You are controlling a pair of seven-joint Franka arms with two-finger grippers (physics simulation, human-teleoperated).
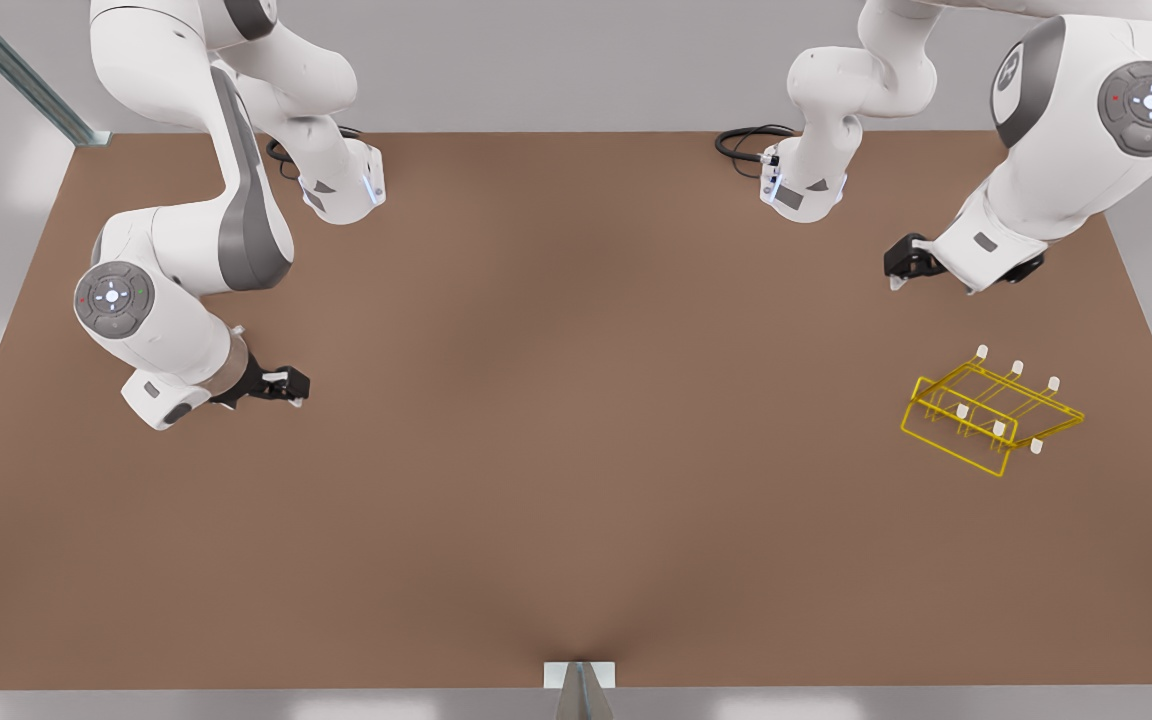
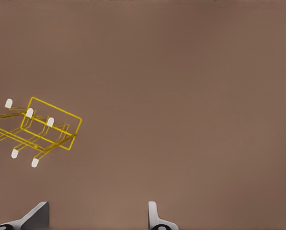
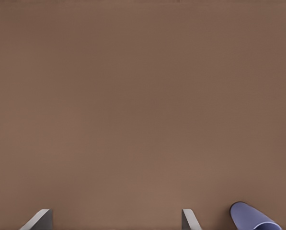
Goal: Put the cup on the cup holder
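Presently my right gripper point(image 3: 115, 216), at 9 o'clock on the table point(image 1: 576, 450) in the front view, is released and empty. The cup point(image 3: 253, 218) stands upright just outside one finger, not between them. I judge it light, rigid and smooth, so liable to slip; best gripped across its wall. My left gripper point(image 2: 96, 216) waits, spread wide, with the cup holder point(image 1: 991, 415) at its 5 o'clock.

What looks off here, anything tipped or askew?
The cup seems to stand upright beside the open right gripper. The cup holder sits skewed to the table edges, pegs bare, near the open left gripper, which waits.
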